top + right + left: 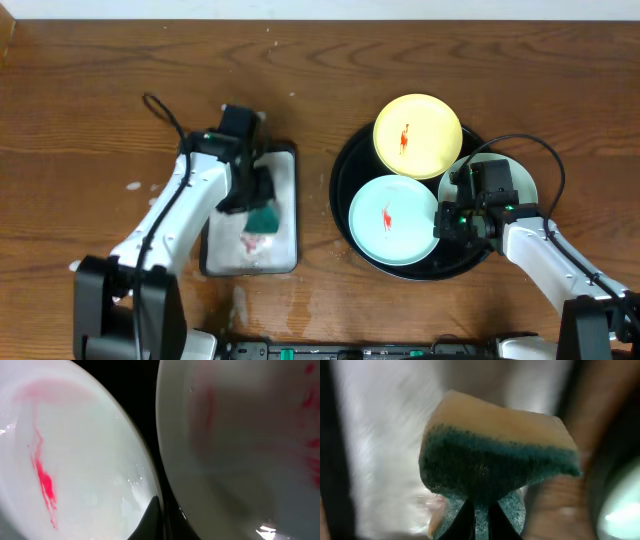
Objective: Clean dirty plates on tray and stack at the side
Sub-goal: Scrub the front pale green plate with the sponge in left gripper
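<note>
The left tool (480,511) is closed on a green-and-tan sponge (490,460), pinching its lower edge over the grey-white tray (286,160). That tray is only a blur in the wrist view. On the black tray (343,185) lie a yellow plate (417,135) and a mint plate (393,218), each with a red smear. A second mint plate (522,182) is mostly hidden under the right arm. The right tool (155,517) is closed, its dark tip between the two mint plates – whether it pinches a rim is unclear. The tabletop (90,100) is brown wood.
</note>
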Available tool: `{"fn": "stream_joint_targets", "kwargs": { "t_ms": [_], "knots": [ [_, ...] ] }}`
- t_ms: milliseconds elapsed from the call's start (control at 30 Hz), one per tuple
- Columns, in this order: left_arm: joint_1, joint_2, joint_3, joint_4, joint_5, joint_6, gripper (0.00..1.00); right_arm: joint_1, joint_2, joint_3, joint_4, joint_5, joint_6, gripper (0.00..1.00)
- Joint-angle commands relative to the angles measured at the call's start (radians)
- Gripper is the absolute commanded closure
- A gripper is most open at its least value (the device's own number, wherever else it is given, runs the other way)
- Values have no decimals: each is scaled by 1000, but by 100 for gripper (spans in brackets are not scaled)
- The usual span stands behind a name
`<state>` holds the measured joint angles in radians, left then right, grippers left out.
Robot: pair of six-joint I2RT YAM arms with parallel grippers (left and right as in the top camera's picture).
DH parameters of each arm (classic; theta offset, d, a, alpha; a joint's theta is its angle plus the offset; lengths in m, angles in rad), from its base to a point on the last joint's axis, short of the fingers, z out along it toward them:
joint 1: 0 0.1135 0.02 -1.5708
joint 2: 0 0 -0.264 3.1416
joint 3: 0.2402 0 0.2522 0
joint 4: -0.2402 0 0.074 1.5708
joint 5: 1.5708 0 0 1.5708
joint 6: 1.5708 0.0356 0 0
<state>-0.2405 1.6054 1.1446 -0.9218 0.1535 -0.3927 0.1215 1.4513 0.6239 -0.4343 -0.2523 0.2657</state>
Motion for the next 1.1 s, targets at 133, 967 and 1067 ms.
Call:
{"fn": "stream_joint_targets", "kwargs": {
  "t_ms": [133, 967, 1067],
  "knots": [
    [-242, -11, 49, 181, 193, -101, 93, 15, 6, 16, -4, 9, -12, 99],
    [-468, 402, 79, 259, -85, -291, 93, 15, 6, 16, -24, 9, -11, 99],
    [-461, 401, 121, 149, -220, -270, 93, 15, 6, 16, -30, 9, -11, 99]
  ]
}}
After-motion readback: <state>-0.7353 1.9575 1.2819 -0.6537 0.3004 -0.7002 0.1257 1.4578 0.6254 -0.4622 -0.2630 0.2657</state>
